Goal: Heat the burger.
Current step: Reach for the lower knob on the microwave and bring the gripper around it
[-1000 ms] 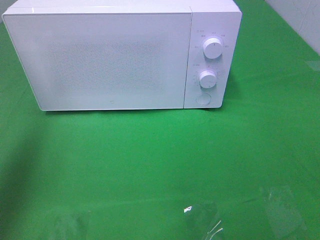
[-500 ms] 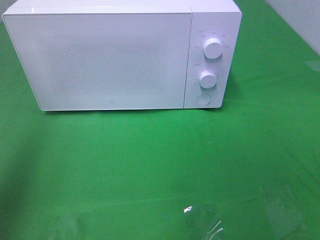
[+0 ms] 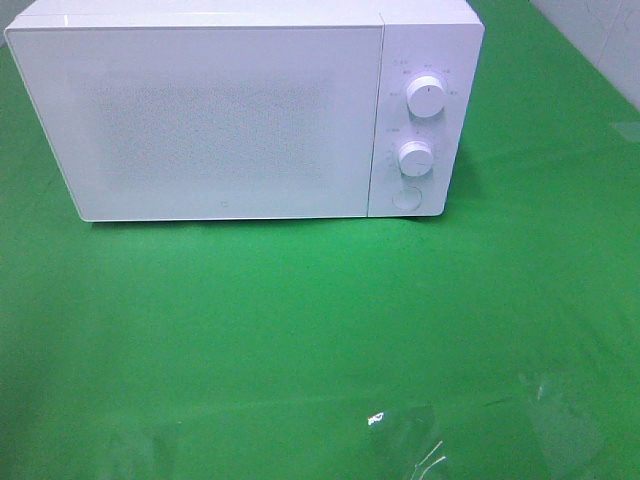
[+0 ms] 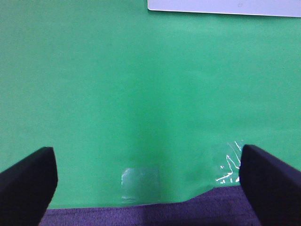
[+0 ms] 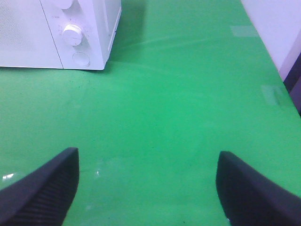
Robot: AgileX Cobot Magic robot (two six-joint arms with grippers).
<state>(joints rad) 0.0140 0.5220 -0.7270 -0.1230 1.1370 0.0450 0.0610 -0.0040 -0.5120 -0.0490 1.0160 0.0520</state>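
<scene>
White microwave [image 3: 245, 115], dotted door [image 3: 200, 130]; green table cover [image 3: 300, 330]; left gripper [image 4: 146, 162], right gripper [image 5: 148, 160] black.

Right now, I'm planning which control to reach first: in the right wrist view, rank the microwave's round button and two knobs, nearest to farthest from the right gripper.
From the right gripper:
1. Round button, lowest on the microwave.
2. Lower knob, just above it.
3. Upper knob, topmost, cut off by the frame edge.
</scene>
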